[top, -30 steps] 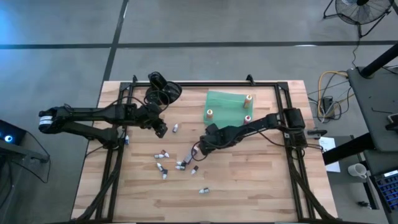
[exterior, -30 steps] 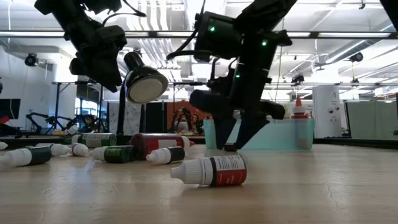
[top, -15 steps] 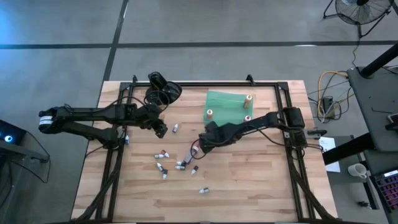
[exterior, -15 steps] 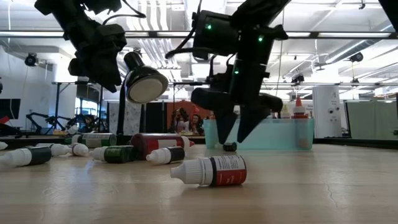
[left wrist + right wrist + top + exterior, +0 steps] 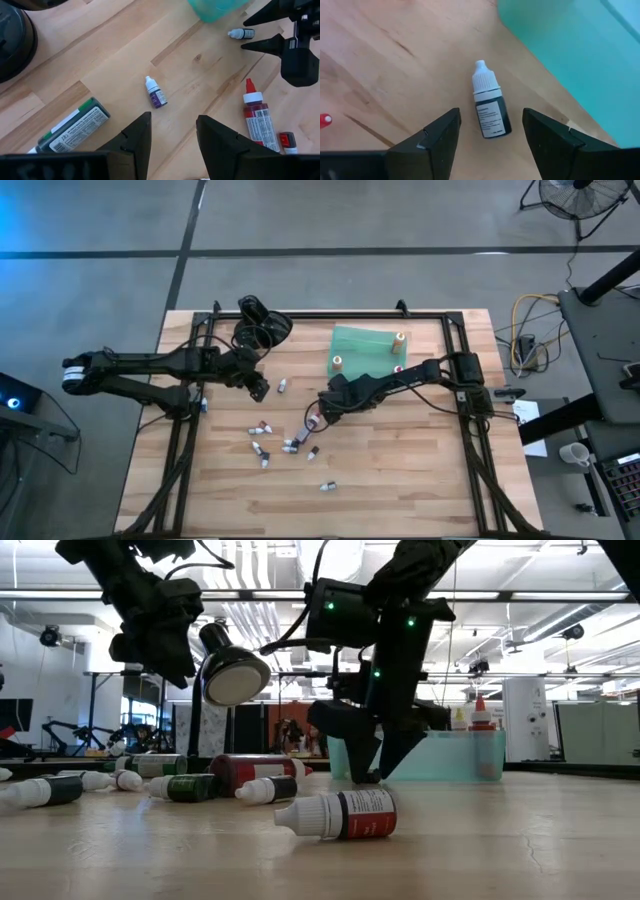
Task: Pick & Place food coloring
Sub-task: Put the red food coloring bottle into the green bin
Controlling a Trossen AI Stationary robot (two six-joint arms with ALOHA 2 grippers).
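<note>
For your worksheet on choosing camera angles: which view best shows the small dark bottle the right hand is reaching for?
The right wrist view: the dark bottle lies between the open right hand, label and white cap clear. The left wrist view shows it tiny; the high and low views barely show it.

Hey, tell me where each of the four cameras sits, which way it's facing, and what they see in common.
High view: overhead, straight down on the wooden table, both arms.
Low view: tabletop height, level across lying bottles; both arms descend from above.
Left wrist view: above the table, past the open left claw at a small purple-labelled bottle.
Right wrist view: past the open right claw straddling a small dark white-capped bottle.
Shared: that dark bottle beside the deep teal bin appears in both wrist views.
</note>
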